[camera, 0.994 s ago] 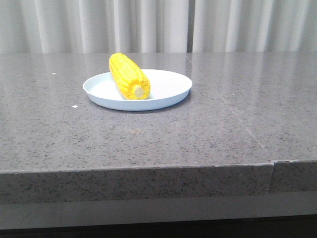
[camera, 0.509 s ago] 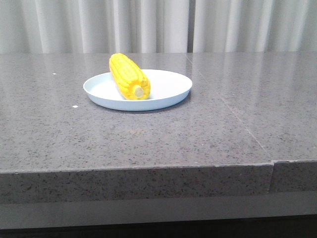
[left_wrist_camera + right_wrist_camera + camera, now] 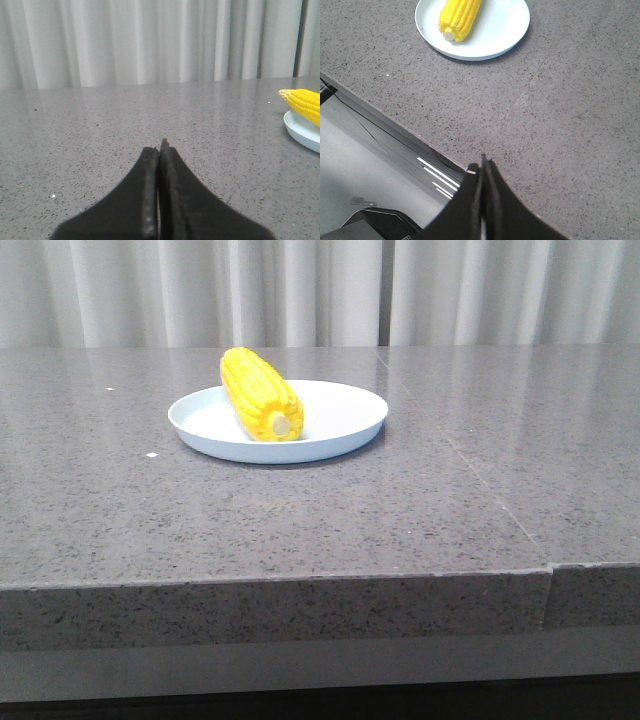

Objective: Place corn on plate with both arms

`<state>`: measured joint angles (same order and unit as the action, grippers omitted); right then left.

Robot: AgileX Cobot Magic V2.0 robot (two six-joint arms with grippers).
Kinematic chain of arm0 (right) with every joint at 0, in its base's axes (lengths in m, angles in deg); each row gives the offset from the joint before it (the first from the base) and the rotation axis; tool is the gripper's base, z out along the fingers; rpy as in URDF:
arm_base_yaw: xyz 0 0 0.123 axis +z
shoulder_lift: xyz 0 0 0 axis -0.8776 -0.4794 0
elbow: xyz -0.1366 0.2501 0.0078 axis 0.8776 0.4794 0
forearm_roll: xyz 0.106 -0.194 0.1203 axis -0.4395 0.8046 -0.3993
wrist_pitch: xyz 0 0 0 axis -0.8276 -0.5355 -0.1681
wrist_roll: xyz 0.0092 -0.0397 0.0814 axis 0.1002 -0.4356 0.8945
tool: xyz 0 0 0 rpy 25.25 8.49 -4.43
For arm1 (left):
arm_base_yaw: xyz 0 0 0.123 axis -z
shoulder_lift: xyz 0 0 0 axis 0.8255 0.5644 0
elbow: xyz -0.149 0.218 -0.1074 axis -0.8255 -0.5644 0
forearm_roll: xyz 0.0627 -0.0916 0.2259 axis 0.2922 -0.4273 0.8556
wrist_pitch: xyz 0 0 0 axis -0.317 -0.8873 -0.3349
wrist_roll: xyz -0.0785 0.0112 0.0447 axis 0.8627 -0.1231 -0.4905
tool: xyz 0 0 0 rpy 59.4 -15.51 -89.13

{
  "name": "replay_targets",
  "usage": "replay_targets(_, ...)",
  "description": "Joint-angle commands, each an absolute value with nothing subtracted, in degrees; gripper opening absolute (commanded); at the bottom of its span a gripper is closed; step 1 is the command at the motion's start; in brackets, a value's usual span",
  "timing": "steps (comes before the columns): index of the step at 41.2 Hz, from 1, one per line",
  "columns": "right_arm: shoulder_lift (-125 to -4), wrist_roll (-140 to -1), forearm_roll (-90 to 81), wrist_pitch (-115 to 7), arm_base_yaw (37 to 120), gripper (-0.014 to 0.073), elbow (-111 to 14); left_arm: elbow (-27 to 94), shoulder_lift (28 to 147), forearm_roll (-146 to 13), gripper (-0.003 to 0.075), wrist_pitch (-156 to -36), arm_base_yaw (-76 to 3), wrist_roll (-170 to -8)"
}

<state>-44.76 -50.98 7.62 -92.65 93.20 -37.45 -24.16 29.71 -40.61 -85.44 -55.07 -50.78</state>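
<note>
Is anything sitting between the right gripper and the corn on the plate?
Nothing visible. Only bare table lies between the shut right gripper and the corn, which already rests on the plate.

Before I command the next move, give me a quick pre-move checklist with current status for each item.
1. Corn lying on the plate: ok, with its pale stub end toward the camera in the front view.
2. Corn fully inside the rim: cannot tell; the far tip seems to reach the back rim.
3. Left gripper free of the corn: ok, shut on nothing, off to the side of the plate.
4. Right gripper free: ok, shut on nothing, near the table's front edge.
5. Plate flat on the table, well back from the edge: ok.
</note>
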Motion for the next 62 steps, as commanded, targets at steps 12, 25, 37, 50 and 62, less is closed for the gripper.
replay_targets(12,-44.2,-51.3,8.2,-88.4,93.0,-0.0068,-38.2,-24.4,28.6,-41.2,-0.0020,-80.3,-55.2,-50.2)
replay_targets(25,-28.9,-51.3,9.1,-75.1,79.4,-0.0068,-21.9,-24.4,28.6,-41.2,-0.0020,-80.3,-55.2,-50.2)
replay_targets(37,-12.6,-51.3,7.4,-56.3,68.0,-0.0068,-2.1,-24.4,28.6,-41.2,-0.0020,-80.3,-55.2,-50.2)
replay_targets(50,-4.8,-51.3,7.4,-35.5,62.7,-0.0068,12.9,-24.4,28.6,-41.2,-0.0020,-80.3,-55.2,-50.2)
replay_targets(62,-4.9,-51.3,7.3,-35.5,62.7,-0.0068,12.9,-24.4,28.6,-41.2,-0.0020,-80.3,-55.2,-50.2)
